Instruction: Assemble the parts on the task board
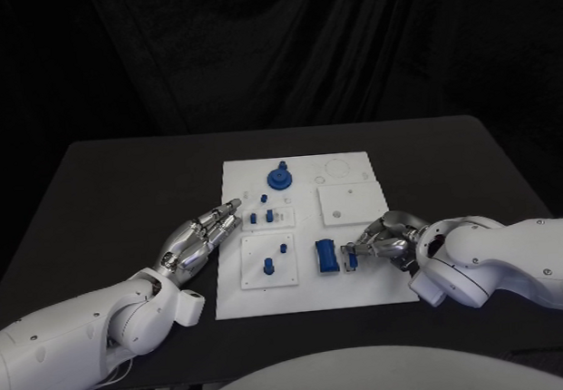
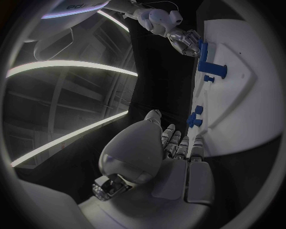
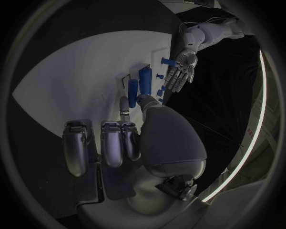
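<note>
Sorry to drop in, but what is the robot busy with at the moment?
It is assembling small blue parts on the white task board. The right hand is at an upright blue block near the board's front, fingertips at its side. The left hand hovers open at the board's left edge, beside two small blue pegs, holding nothing.

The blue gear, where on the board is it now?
In the head view the blue gear stands near the far edge of the board, left of its middle, beyond the left hand's fingertips.

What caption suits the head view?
Right hand touches a blue rectangular block on the white task board; left hand hovers open.
</note>
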